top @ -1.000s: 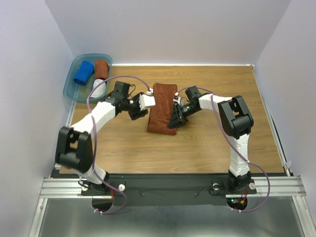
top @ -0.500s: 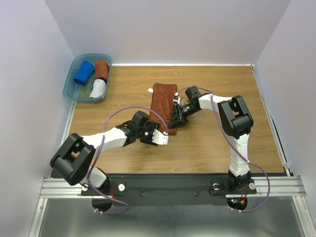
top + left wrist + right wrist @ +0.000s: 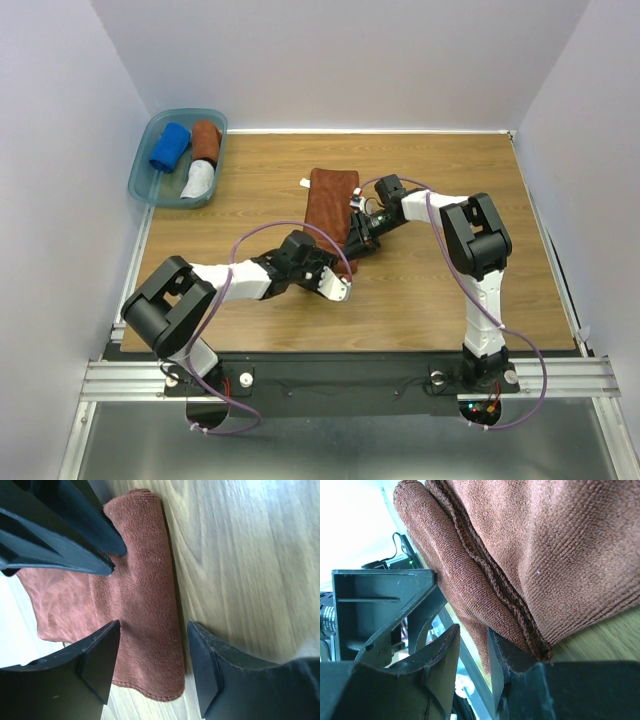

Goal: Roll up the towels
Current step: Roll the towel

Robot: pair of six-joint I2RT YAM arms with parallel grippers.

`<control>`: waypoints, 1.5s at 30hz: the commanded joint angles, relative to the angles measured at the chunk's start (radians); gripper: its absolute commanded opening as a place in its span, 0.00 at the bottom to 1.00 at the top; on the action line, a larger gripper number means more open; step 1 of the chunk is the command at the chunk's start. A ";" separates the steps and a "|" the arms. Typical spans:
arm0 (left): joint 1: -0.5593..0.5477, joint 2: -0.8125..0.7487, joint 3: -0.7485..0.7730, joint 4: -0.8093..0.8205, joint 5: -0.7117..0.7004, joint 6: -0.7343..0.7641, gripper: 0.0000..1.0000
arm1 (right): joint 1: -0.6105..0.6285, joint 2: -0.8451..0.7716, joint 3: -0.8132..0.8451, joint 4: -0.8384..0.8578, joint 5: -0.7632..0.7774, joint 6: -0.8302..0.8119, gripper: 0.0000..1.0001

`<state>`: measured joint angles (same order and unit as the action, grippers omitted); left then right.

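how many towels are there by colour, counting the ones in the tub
rust-brown towels: 2, one flat on the table, one rolled in the tub
blue towel: 1
light grey towel: 1
total: 4

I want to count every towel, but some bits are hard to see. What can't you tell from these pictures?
- Top view: the near end of the rust-brown towel is hidden under the left gripper and right gripper.
- Top view: the rolls in the blue tub are too small to tell how tight they are.
- Right wrist view: the towel's far end is cut off by the frame's edge.
- Left wrist view: the middle left is glare-washed.
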<state>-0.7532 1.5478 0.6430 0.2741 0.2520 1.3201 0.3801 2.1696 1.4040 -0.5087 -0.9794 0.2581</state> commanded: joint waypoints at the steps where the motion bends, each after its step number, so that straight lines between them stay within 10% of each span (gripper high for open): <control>1: -0.006 0.046 0.056 -0.039 -0.006 0.010 0.65 | 0.000 0.044 -0.002 0.001 0.116 -0.046 0.35; 15: 0.003 0.192 0.418 -0.702 0.288 -0.163 0.17 | -0.013 -0.138 -0.112 -0.001 0.099 -0.109 0.41; 31: 0.093 0.418 0.567 -0.983 0.688 -0.395 0.17 | -0.207 -0.837 -0.395 -0.047 0.220 -0.459 1.00; 45: 0.178 0.693 0.805 -1.132 0.737 -0.502 0.17 | 0.144 -0.913 -0.372 -0.136 0.531 -0.732 0.73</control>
<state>-0.5678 2.1609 1.4399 -0.8085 1.1145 0.8345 0.4374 1.2304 1.0008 -0.6624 -0.6014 -0.4042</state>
